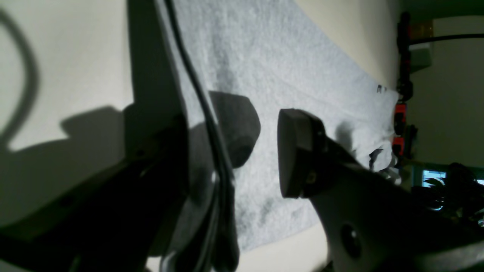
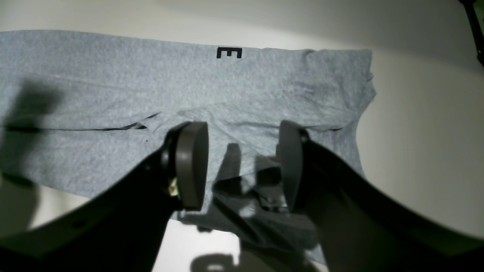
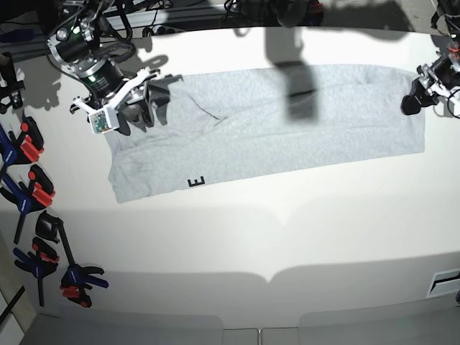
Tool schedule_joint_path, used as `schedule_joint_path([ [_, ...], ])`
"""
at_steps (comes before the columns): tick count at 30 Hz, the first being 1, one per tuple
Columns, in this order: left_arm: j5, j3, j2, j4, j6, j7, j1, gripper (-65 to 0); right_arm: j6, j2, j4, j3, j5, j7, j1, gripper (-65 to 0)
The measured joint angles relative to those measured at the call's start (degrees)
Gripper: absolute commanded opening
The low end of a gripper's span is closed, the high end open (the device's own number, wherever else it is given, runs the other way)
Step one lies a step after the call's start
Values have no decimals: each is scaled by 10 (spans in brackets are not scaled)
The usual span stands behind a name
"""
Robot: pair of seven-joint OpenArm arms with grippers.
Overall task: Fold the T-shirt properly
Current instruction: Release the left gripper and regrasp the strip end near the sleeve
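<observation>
Clamps [image 3: 32,190], black with orange and blue grips, line the table's [image 3: 237,244] left edge in my base view, from about 9 o'clock down to 7 o'clock

Right gripper [image 3: 135,108] sits at about 10 o'clock on the table, over the narrow end of the T-shirt [image 3: 273,126]. In my right wrist view its fingers [image 2: 193,162] stand well apart with bare grey cloth visible in the gap between them; I see nothing clamped. A fold line and rumpled fabric lie just beyond the fingertips

T-shirt lies flat as one long grey band across the upper half of the table, running from 10 o'clock to 2 o'clock. A single black letter E [image 3: 196,182] shows at its near edge, toward the left end

Left gripper [image 3: 417,97] is at about 2 o'clock, at the right-hand end of the band. In my left wrist view its jaws are spread wide. One finger [image 1: 298,155] hangs above the cloth; the other is dark and lies along the shirt's edge. I cannot tell whether that edge is touched, and no cloth is pinched
</observation>
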Motion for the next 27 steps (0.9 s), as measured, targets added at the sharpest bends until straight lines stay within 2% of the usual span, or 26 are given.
schedule_joint_path([
  [6,4,0,0,0,0,-4,0,-519,0,0,0,0,0,-2,5,-364],
  [9,-9,0,0,0,2,-44,2,-648,0,0,0,0,1,-2,18,-364],
  [13,18,4,-8,-2,6,-95,1,-650,0,0,0,0,0,-4,19,-364],
  [17,80,4,-49,-5,10,-89,-9,-650,0,0,0,0,0,-6,19,-364],
  [23,104,3,-109,-2,10,-89,-52,-650,0,0,0,0,0,-6,19,-364],
  [27,136,4,-101,56,11,-74,-50,-650,0,0,1,0,0,-6,19,-364],
])
